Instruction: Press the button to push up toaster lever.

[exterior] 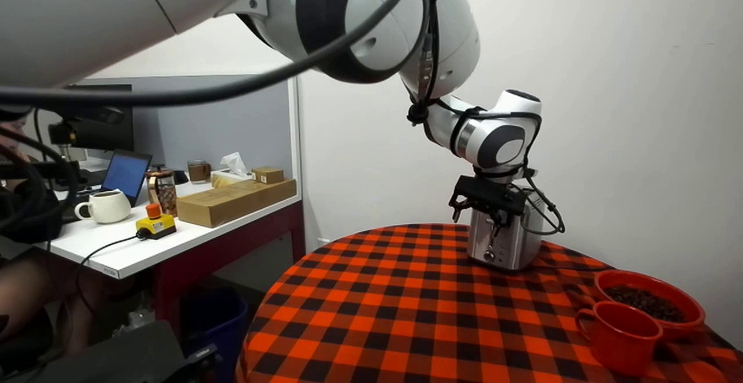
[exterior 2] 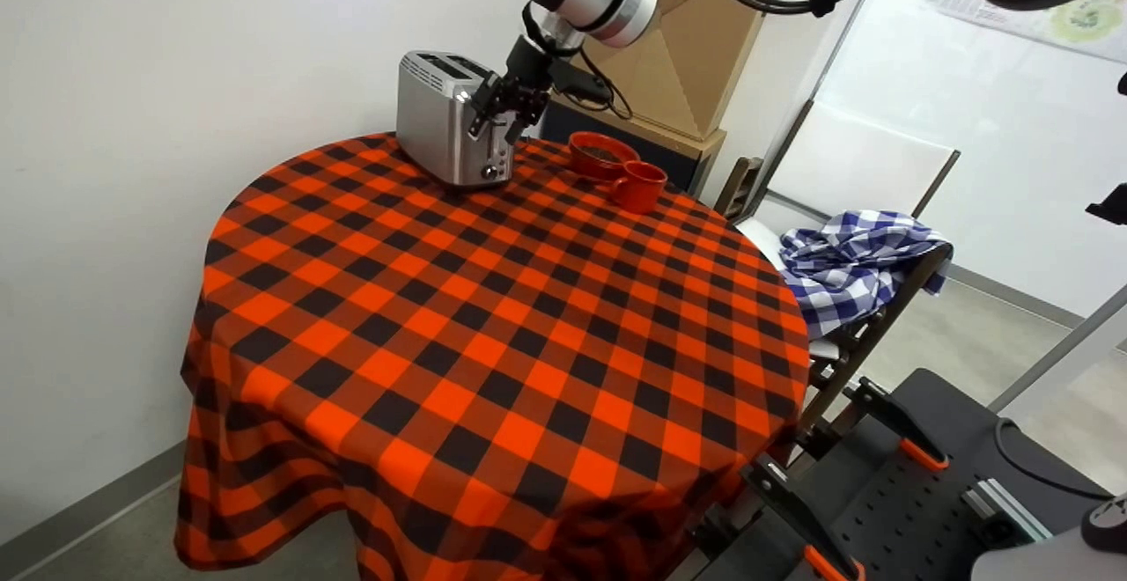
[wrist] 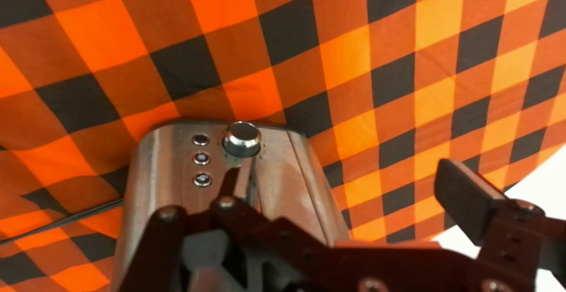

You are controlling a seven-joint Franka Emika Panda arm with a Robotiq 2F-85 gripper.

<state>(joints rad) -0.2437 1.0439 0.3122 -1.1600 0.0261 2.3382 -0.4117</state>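
The shiny silver toaster stands upright on the table near the wall in both exterior views [exterior: 514, 246] [exterior 2: 429, 128]. In the wrist view, its control face [wrist: 287, 179] has a round knob [wrist: 242, 139] and a column of small round buttons [wrist: 201, 158]. My gripper is in front of the toaster's control face in both exterior views [exterior: 475, 224] [exterior 2: 495, 132]. In the wrist view, the gripper [wrist: 342, 172] is open with nothing between its fingers. One finger overlaps the face below the knob; the other is out to the side over the cloth. Contact cannot be told. The lever is mostly hidden by the gripper.
A red bowl [exterior: 693, 316] of dark beans and a red mug [exterior: 624, 339] stand beside the toaster near the table edge. A checked cloth covers the round table [exterior 2: 493, 317]. The toaster's cord [exterior: 572, 267] runs over the cloth. The wall [exterior 2: 220, 35] is close behind.
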